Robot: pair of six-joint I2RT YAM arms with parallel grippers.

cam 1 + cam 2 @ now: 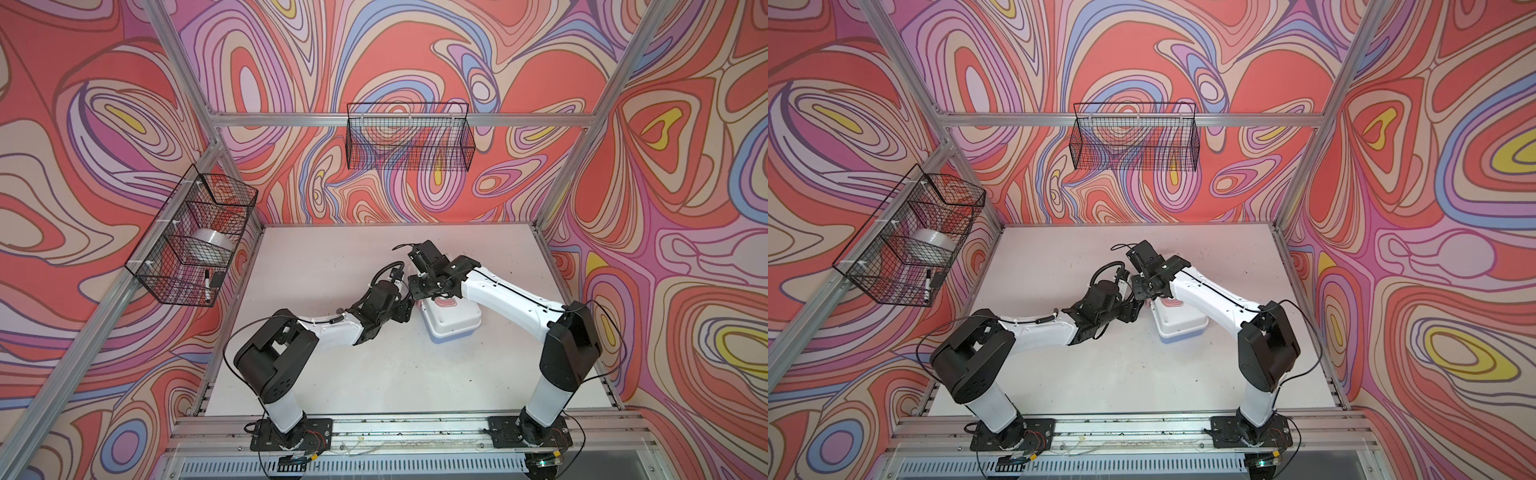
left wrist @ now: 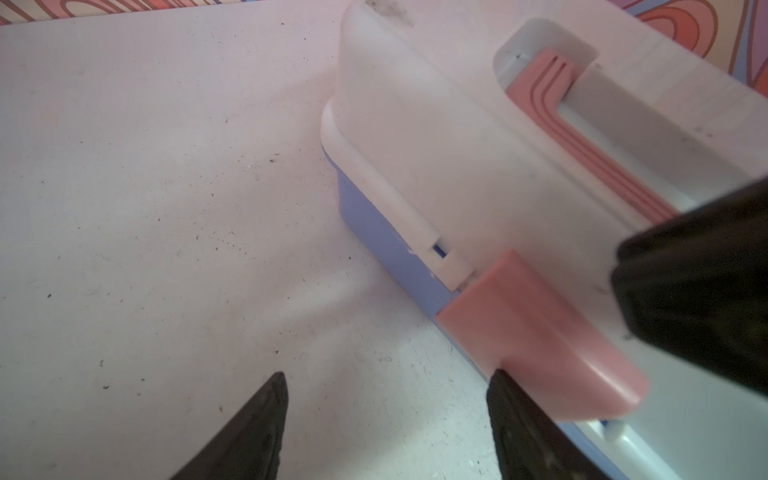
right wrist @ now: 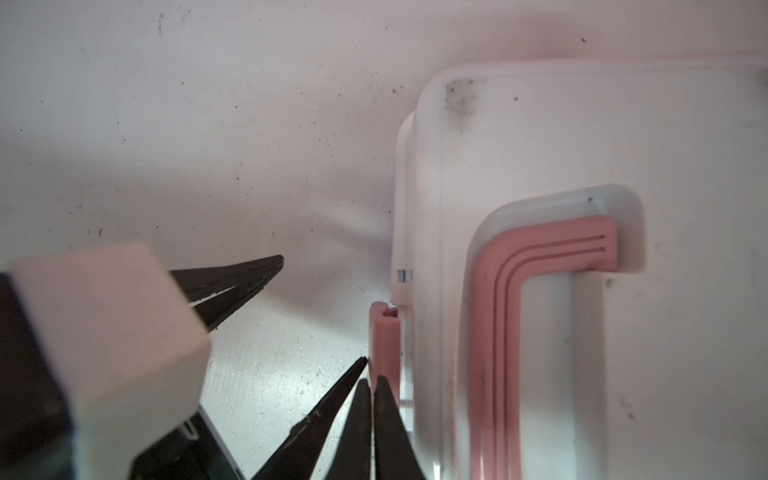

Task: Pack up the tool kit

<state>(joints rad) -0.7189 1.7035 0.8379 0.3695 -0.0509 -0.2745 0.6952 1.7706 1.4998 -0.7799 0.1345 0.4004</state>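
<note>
Flanking the closed tool kit [image 1: 453,322], both grippers meet right of centre on the speckled white surface [image 1: 332,374].
In both top views: glossy rounded white lid [image 1: 1183,322]. Left wrist: smooth pink latch [image 2: 536,332], ribbed pink handle [image 2: 582,137], periwinkle base [image 2: 370,216]; left gripper [image 2: 386,374] fingers spread, empty. Right wrist: right gripper [image 3: 372,380] fingers pressed together, tips beside the latch.

Toolbox [image 1: 455,322] far end hidden behind right arm [image 1: 507,291]; contents unseen w/ lid [image 2: 457,145] shut
</note>
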